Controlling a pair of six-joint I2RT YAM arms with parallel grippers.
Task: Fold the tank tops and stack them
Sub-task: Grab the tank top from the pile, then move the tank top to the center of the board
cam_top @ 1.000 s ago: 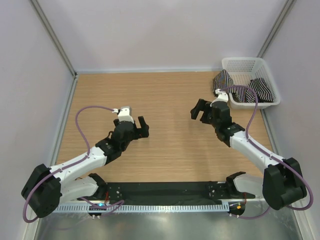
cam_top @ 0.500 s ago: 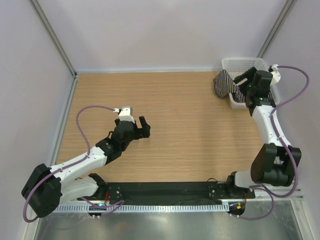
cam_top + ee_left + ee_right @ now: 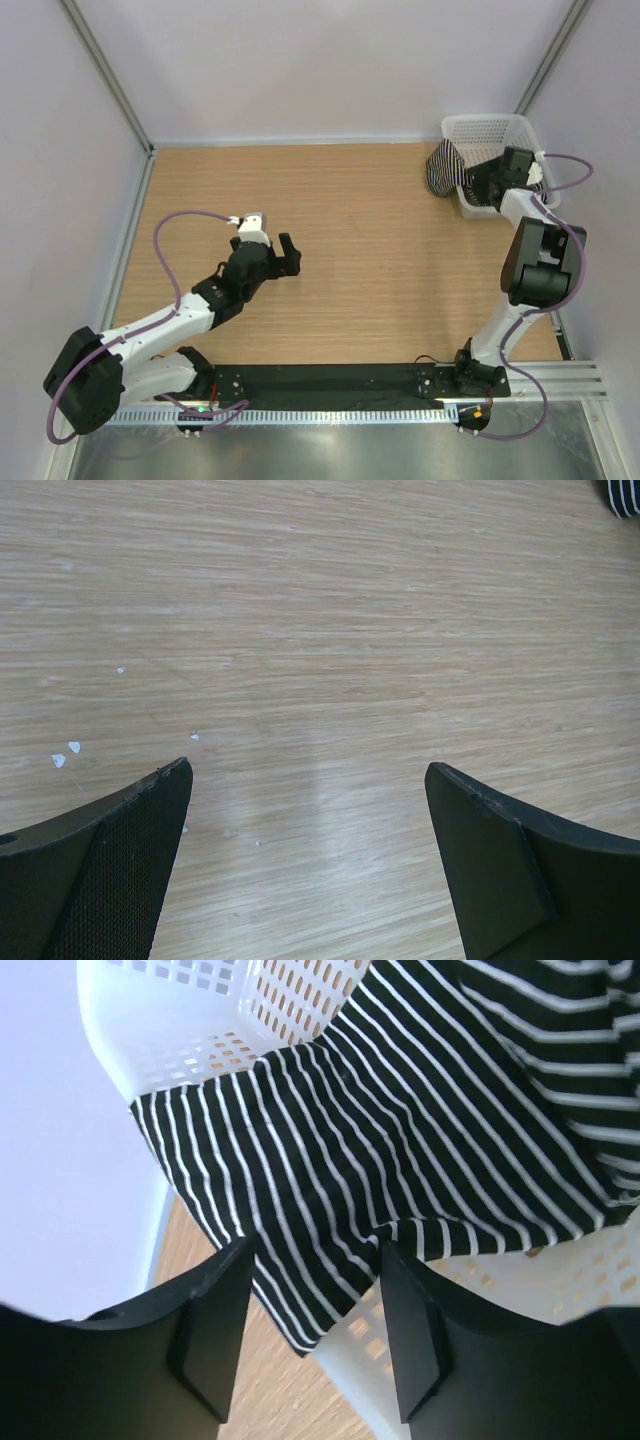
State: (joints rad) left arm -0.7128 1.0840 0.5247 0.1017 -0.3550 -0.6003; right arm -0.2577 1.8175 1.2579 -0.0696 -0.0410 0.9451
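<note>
None of the tank tops (image 3: 420, 1140) folded yet: striped heap sits in the basket (image 3: 200, 1020) at the far right corner of the table (image 3: 350, 190), one flap hanging over the rim. Over that flap the right gripper (image 3: 315, 1260) hangs with jaws apart, gripping nothing, likely lined up to pinch it. The left gripper (image 3: 310, 810), also spread, hovers over the wood mid-table, probably to take the spread-out end; pale walls (image 3: 300, 70) all around.

Mesh basket (image 3: 485, 124) on wooden table (image 3: 350, 220)

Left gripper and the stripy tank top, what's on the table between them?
Nothing: the top view shows bare wooden table between left gripper and striped tank top.
</note>
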